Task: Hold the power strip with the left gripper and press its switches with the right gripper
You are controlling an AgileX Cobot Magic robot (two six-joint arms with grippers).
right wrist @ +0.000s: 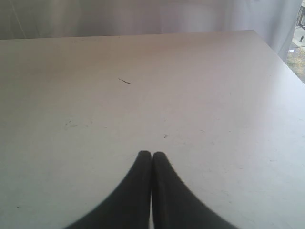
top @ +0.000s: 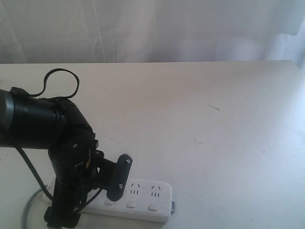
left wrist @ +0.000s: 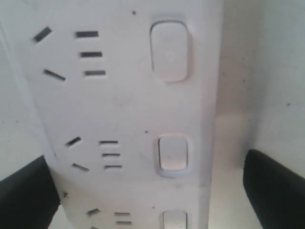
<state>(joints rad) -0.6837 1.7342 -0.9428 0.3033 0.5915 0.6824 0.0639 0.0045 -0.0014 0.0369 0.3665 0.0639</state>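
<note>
The white power strip [top: 147, 195] lies flat at the table's near left edge, its grey cord [top: 26, 210] trailing off to the left. My left gripper [top: 107, 188] hangs over it, one toothed black finger [top: 121, 176] showing and the arm hiding the strip's left part. In the left wrist view the strip [left wrist: 124, 109] fills the space between two wide-apart black fingers [left wrist: 24, 195], so the left gripper [left wrist: 150, 186] is open astride it. Three switches [left wrist: 168, 51] show in a row. My right gripper [right wrist: 152, 155] is shut on nothing above bare table, outside the exterior view.
The pale table [top: 200, 119] stretches back to a white curtain [top: 152, 28]. A small dark mark [top: 214, 108] lies on it. In the right wrist view the table's edge [right wrist: 281, 57] runs along one side.
</note>
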